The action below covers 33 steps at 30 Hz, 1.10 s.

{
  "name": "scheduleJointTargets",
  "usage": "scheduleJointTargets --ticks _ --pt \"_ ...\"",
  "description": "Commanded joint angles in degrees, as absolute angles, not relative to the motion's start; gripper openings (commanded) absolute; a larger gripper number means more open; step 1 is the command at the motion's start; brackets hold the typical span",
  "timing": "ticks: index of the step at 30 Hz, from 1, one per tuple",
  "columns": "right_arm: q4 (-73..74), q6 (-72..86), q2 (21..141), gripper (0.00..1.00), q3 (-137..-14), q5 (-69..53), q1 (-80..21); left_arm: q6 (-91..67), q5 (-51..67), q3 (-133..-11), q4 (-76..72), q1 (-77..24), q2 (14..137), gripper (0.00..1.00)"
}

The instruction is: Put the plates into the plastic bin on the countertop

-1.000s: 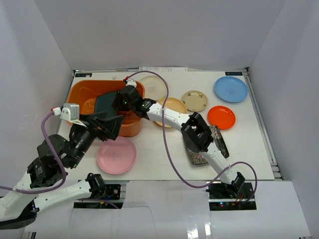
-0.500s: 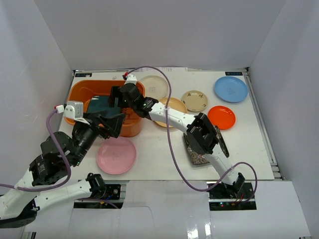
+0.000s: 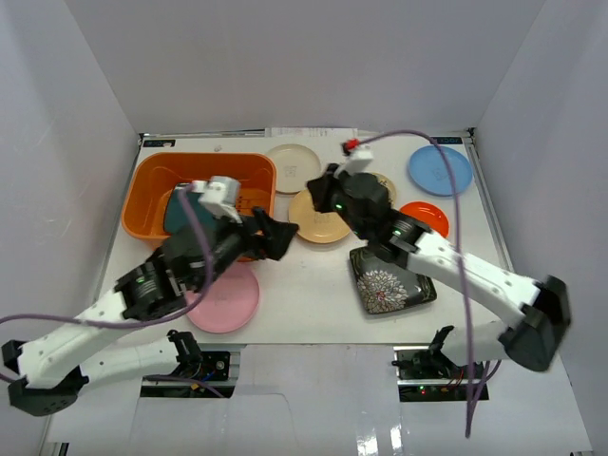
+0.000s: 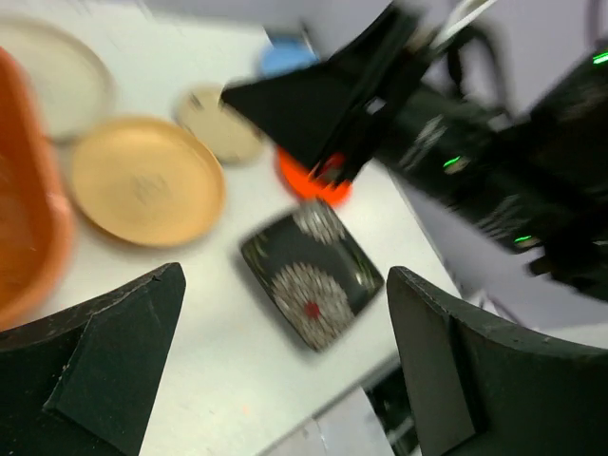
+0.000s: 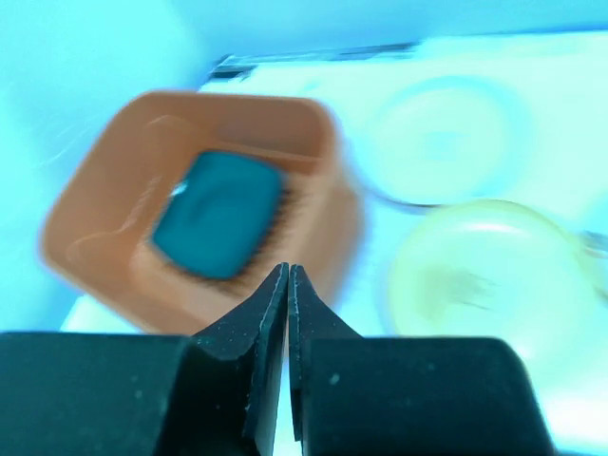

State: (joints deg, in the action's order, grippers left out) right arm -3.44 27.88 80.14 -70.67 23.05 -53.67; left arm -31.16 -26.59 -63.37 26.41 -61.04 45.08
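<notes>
The orange plastic bin (image 3: 157, 180) (image 5: 114, 218) stands at the far left of the white countertop (image 3: 304, 285), with the square teal plate (image 5: 220, 214) (image 3: 174, 211) lying flat inside it. My right gripper (image 3: 317, 190) (image 5: 288, 273) hovers shut and empty between the bin and the tan plate (image 3: 321, 223) (image 5: 484, 275). My left gripper (image 3: 283, 236) (image 4: 285, 294) hangs open and empty just right of the bin's front corner, above the bare counter. The black floral plate (image 3: 391, 283) (image 4: 312, 285) lies ahead of it. A pink plate (image 3: 233, 302) lies near the front, partly under the left arm.
A cream plate (image 3: 293, 163) (image 5: 442, 142) lies behind the tan one. A small tan plate (image 3: 384, 182), a blue plate (image 3: 440, 170) and an orange plate (image 3: 429, 220) lie at the back right. White walls enclose the counter. The right arm (image 4: 475, 161) crosses the left wrist view.
The right gripper let the teal plate go into the bin, pulled back to the right and shut. The left arm swung right, past the bin's front.
</notes>
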Motion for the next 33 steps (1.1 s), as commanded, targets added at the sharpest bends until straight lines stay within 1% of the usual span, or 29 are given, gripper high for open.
scheduleJointTargets --ticks 1,2,3,4,5,6,7,8,9,10,11,12,17,21,25,27,28,29,31,32,33 --pt "2.8 26.6 63.8 0.08 -55.3 34.5 -50.5 -40.2 -6.7 -56.4 20.3 -61.3 53.6 0.98" --pt "4.3 26.7 59.8 0.08 -52.5 34.9 -49.4 -43.0 -4.2 -52.9 17.3 -61.3 55.2 0.98" --pt "6.0 27.2 56.2 0.10 -49.9 34.9 -47.0 -44.3 -1.8 -51.4 12.3 -61.3 57.0 0.98" --pt "9.9 27.5 49.5 0.13 -45.4 34.8 -45.5 -45.5 2.7 -50.5 10.7 -61.3 61.7 0.98" --pt "11.8 27.7 46.2 0.21 -43.4 34.6 -44.0 -47.7 3.9 -49.0 9.0 -61.3 64.1 0.98" --pt "13.6 28.7 43.3 0.25 -41.5 34.7 -41.6 -48.9 5.0 -48.0 5.2 -61.3 66.4 0.98" --pt "15.1 29.1 37.7 0.30 -39.7 35.0 -40.7 -50.0 6.7 -46.9 3.0 -61.3 68.6 0.97" --pt "16.9 29.4 34.9 0.41 -36.5 35.4 -40.1 -52.5 7.1 -44.8 -1.9 -61.4 72.5 0.75" --pt "17.6 29.6 32.5 0.45 -35.1 35.6 -39.6 -53.7 7.0 -44.0 -3.8 -61.5 74.2 0.66" --pt "17.9 29.8 28.3 0.48 -34.0 35.5 -39.5 -54.7 6.8 -43.0 -6.0 -61.6 75.9 0.61" --pt "18.5 29.6 26.6 0.50 -32.4 35.2 -39.4 -55.6 6.4 -42.0 -8.6 -61.7 79.1 0.59" --pt "19.1 29.5 24.4 0.50 -32.1 34.7 -39.4 -57.0 6.2 -40.6 -12.9 -61.8 80.8 0.59" --pt "20.9 30.4 22.5 0.49 -30.9 29.3 -39.3 -59.8 5.0 -40.8 -21.7 -62.1 91.3 0.62" --pt "20.5 30.8 22.8 0.49 -30.5 27.6 -39.3 -64.1 3.6 -39.0 -31.6 -62.1 100.7 0.60" --pt "20.0 29.9 23.6 0.49 -30.7 25.9 -39.3 -65.6 2.7 -40.4 -36.1 -62.3 106.0 0.59" --pt "20.0 30.0 23.9 0.49 -30.1 25.7 -39.3 -65.9 1.0 -41.8 -34.5 -62.2 107.2 0.55" --pt "19.6 30.1 23.8 0.49 -29.5 25.5 -39.3 -65.8 -1.2 -42.7 -33.7 -62.2 108.7 0.52" --pt "19.2 30.4 23.8 0.49 -29.0 25.2 -39.3 -66.0 -1.9 -44.5 -32.0 -62.2 109.5 0.43" --pt "17.8 31.1 23.7 0.49 -28.0 24.7 -39.3 -65.4 -2.9 -46.9 -30.1 -62.2 112.4 0.37" --pt "17.6 31.2 23.9 0.49 -27.8 24.5 -39.3 -65.0 -3.5 -50.1 -26.0 -62.2 113.2 0.36" --pt "17.5 31.4 24.3 0.49 -27.8 24.5 -39.3 -64.4 -4.1 -51.1 -24.5 -62.2 114.0 0.33"
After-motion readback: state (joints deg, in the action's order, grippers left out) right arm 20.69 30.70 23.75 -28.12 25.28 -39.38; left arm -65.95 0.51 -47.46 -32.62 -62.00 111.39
